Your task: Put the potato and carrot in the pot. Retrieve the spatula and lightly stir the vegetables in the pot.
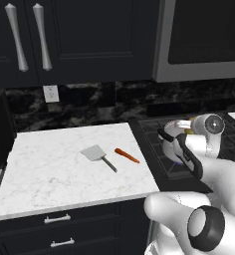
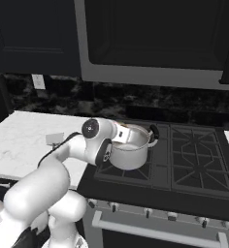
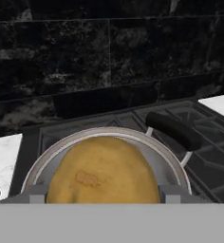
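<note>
I hold the potato (image 3: 103, 171) clenched in the gripper (image 3: 103, 197) over the pot (image 3: 168, 156) — release next; carrot (image 1: 126, 155) waits at nine o'clock.

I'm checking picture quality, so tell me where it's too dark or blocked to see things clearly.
Left base view: counter bright, carrot and spatula crisp. Right base view: dim, arm covers part of pot. Hand view: potato hides the pot's inside.
</note>
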{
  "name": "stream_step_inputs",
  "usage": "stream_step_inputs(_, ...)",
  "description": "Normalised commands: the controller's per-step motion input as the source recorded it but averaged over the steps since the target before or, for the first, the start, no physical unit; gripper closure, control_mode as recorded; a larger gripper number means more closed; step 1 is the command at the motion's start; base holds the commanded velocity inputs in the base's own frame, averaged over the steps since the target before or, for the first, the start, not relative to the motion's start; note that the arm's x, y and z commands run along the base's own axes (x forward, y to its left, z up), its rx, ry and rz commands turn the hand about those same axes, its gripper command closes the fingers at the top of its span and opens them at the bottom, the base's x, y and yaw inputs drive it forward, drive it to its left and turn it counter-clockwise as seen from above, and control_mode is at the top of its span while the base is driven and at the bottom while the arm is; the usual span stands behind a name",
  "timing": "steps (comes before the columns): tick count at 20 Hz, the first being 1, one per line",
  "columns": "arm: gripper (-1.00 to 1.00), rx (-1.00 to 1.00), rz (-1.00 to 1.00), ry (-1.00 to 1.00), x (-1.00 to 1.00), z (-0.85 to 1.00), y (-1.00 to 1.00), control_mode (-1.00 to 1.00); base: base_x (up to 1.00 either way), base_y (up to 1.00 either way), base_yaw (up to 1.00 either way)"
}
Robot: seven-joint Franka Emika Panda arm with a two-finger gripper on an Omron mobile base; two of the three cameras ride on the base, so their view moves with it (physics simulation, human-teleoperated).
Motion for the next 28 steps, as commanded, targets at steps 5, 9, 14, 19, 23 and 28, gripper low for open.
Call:
stream_step_inputs(5, 1.0, 0.0, 0.0, 0.25, 0.21, -0.29, -0.07, -1.0, 0.0, 0.0, 0.0)
stream_step_inputs(9, 1.0, 0.0, 0.0, 0.14, 0.0, -0.45, -0.04, -1.0, 0.0, 0.0, 0.0)
stream_step_inputs(14, 1.0, 0.0, 0.0, 0.1, 0.04, -0.49, -0.07, -1.0, 0.0, 0.0, 0.0)
stream_step_inputs(19, 1.0, 0.0, 0.0, 0.0, 0.09, -0.26, -0.06, -1.0, 0.0, 0.0, 0.0)
stream_step_inputs(23, -1.0, 0.0, 0.0, -0.02, 0.28, -0.07, -0.01, -1.0, 0.0, 0.0, 0.0)
stream_step_inputs(28, -1.0, 0.0, 0.0, -0.1, 0.02, 0.03, -0.06, -1.0, 0.0, 0.0, 0.0)
